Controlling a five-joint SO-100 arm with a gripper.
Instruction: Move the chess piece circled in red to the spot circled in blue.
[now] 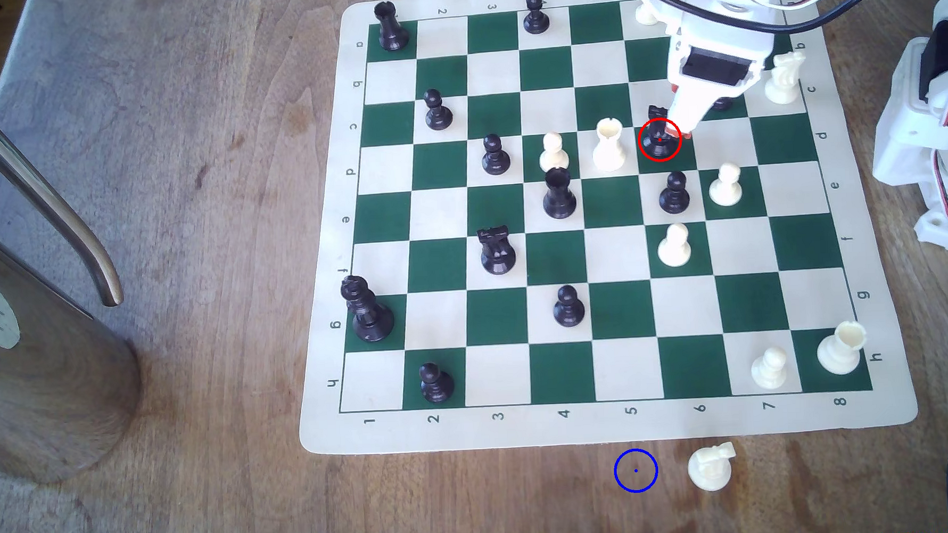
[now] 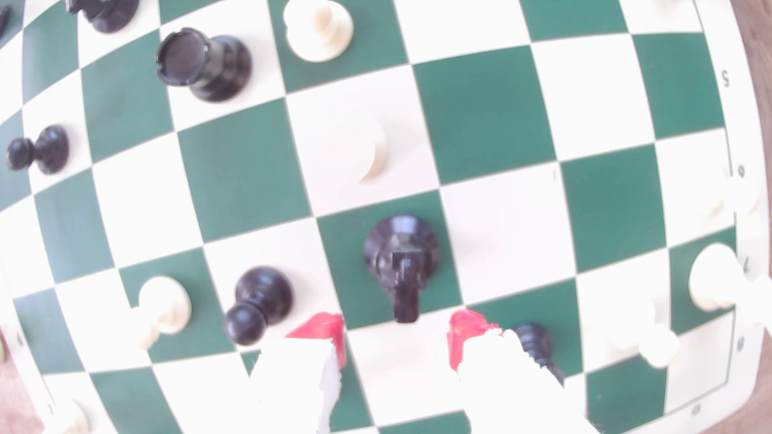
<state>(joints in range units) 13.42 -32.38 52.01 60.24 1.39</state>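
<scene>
The chess piece circled in red, a black knight, stands on a green square of the chessboard, in the upper right of the exterior view. The wrist view looks down on the same knight, whose head points toward the gripper. My gripper hangs just to the exterior view's right of the knight. Its two red-tipped fingers are open, with a gap as wide as the knight, which stands just beyond the gripper, not between the tips. The spot circled in blue is bare wood below the board's near edge.
A cream rook stands one square to the exterior view's left of the knight, and a black pawn one square nearer. A cream knight lies on the wood right of the blue ring. A metal jug stands far left.
</scene>
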